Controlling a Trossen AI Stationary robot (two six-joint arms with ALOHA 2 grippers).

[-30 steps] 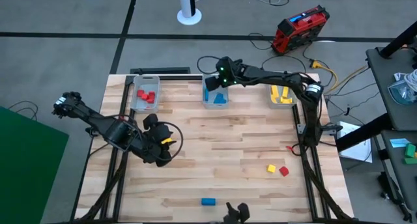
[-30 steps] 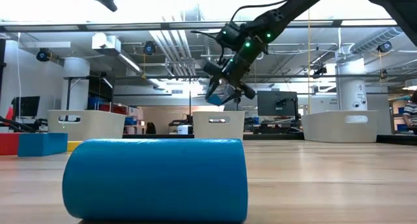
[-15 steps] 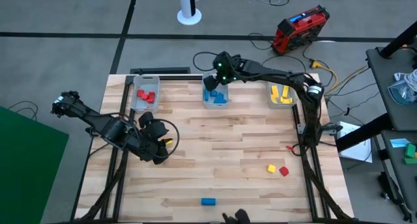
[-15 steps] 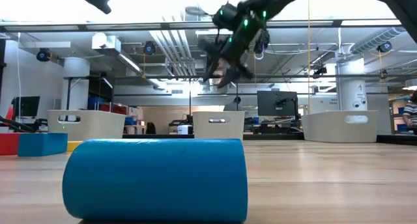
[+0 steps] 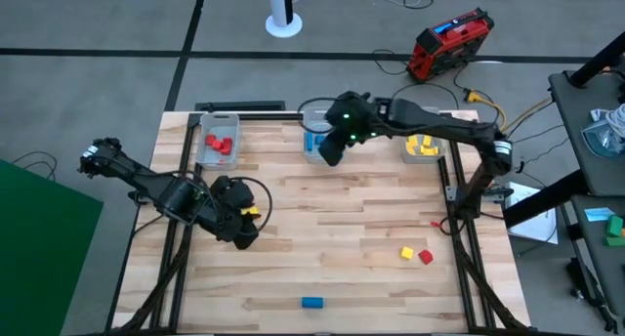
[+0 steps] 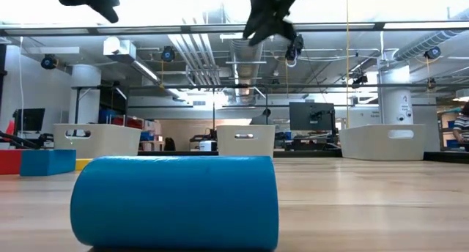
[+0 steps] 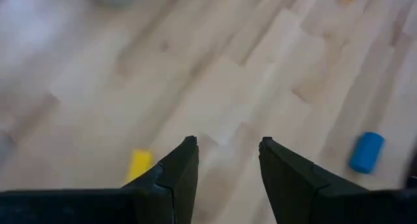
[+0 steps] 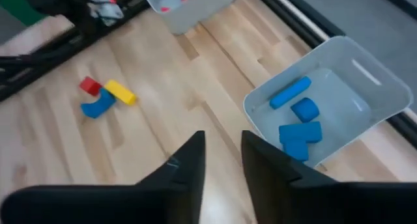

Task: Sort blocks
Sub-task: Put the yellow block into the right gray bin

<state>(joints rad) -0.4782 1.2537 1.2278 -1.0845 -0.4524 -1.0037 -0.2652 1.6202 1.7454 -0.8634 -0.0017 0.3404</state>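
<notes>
From above, the right gripper (image 5: 330, 152) sits empty at the blue-block bin (image 5: 314, 150), so a drop looks done; the left gripper (image 5: 237, 224), beside that bin's left neighbour, hovers by a yellow block (image 5: 251, 212). Left wrist shows its fingers (image 7: 182, 165) spread, so the next move is probably closing on that yellow block (image 7: 140, 164).

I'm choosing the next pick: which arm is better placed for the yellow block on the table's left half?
Left. The left end effector, open, hangs right beside the yellow block. The right end effector, open and empty, is off by the bin of blue blocks.
</notes>
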